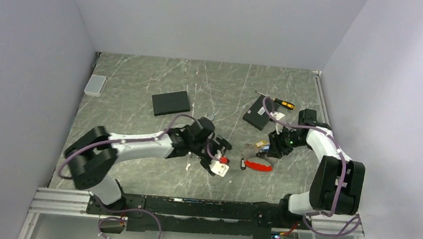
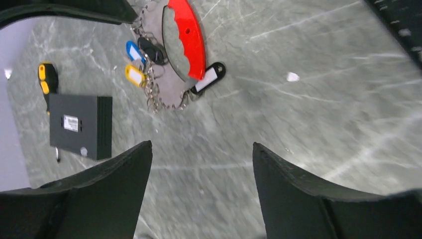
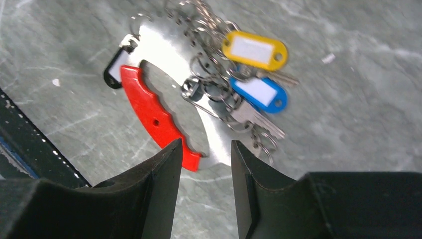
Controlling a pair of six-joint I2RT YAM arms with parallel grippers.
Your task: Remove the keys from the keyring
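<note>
Right gripper [image 3: 205, 145] fingers fill the near edge of its wrist view: jaws a narrow gap apart, nothing clamped that I can see. They hang over the near tip of the keyring [image 3: 166, 57], where its red grip [image 3: 154, 117] ends. Can't tell if they touch the steel. Left gripper [image 2: 201, 147] is spread wide and empty, to the left of the keyring, near it but apart, with bare table [image 2: 298, 124] under it.

Keyring lies flat on the table right of centre, between the two grippers and just beside the right one. Keys [image 3: 256, 118] all look attached: silver ones bunched on small rings and chain [image 3: 209, 20] along the steel arc, with a yellow tag [image 3: 255, 50] and a blue tag [image 3: 259, 92] among them. A black tag [image 3: 117, 67] sits at the other end. Nothing is off yet.

Step in hand, as I read it: getting a hold on the keyring. Key removal hasn't started.

Next I'd want one gripper to pin the red grip end down. The other should come in on a single key or its ring, not the whole bunch. Rings are thin and tangled, so the pinch needs a fine approach, low and nearly closed.

Risk: dragging the lot across the table instead of parting anything. Black box [image 1: 256, 113] and screwdriver [image 1: 284, 104] lie farther back, out of the way.
</note>
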